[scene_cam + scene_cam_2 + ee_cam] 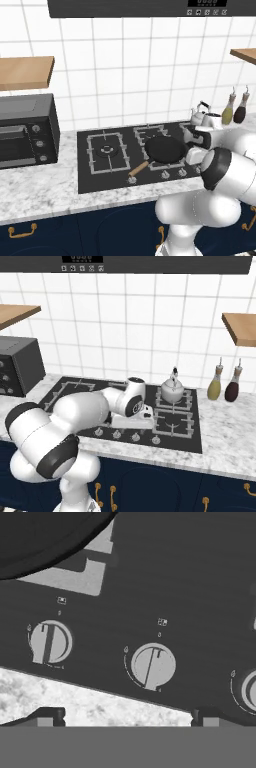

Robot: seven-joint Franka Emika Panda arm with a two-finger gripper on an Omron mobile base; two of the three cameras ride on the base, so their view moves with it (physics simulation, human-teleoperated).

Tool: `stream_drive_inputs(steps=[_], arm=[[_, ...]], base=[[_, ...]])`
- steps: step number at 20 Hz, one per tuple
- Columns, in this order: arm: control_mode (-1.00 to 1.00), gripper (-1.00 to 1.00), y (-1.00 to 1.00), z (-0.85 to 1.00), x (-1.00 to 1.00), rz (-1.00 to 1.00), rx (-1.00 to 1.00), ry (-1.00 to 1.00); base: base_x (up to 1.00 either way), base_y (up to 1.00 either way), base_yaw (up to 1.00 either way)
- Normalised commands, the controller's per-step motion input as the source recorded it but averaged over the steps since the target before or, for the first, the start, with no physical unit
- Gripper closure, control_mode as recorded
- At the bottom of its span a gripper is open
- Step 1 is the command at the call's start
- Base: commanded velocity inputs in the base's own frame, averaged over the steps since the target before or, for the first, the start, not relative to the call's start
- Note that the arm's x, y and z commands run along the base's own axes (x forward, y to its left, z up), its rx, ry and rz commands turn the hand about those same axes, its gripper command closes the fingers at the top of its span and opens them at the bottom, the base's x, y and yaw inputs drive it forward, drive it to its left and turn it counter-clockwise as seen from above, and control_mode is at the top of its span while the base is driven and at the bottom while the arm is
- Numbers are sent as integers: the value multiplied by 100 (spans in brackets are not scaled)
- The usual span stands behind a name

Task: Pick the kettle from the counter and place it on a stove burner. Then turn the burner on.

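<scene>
Kettle (172,389) already standing on the rear right burner of the stove (196,443), no more on the counter (227,426); first part of the task judged as done. Left to do: turning on the burner under the kettle.

Gripper (125,721) lowered over the front row of knobs, jaws wide apart, nothing held between them. In the hand view, fingertips (47,717) just above the front edge of the stove, where the marble counter begins. Middle knob (152,665) almost centred between the two tips, not yet touched. Which knob belongs to the kettle's burner: cannot tell from these pictures, so the choice of knob is the open question for the next move.

Counted:
- One kettle, upright, lid on.
- One black frying pan (164,149) with wooden handle, on a burner at the middle of the stove.
- Three knobs in the hand view, the third cut by the right edge; four in the front row in the right base view.
- Two bottles (214,385) on the counter, right of the stove, near each other.
- One dark toaster oven (26,131) on the counter, left of the stove.
- Two wooden shelves (25,71) on the tiled wall.
</scene>
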Motion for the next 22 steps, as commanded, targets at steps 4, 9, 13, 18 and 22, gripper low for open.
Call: stream_drive_inputs(steps=[4,9,13,18,22], arm=[[-100,-100,0,-19,-5,-11,0,-9],[-100,-100,0,-20,0,-6,0,-5],[-100,-100,0,-11,0,-1,0,-5],[-100,-100,0,-10,0,0,0,-3],[-100,-100,0,-3,13,0,0,0]], base=[[0,0,0],[0,0,0],[0,0,0],[0,0,0],[0,0,0]])
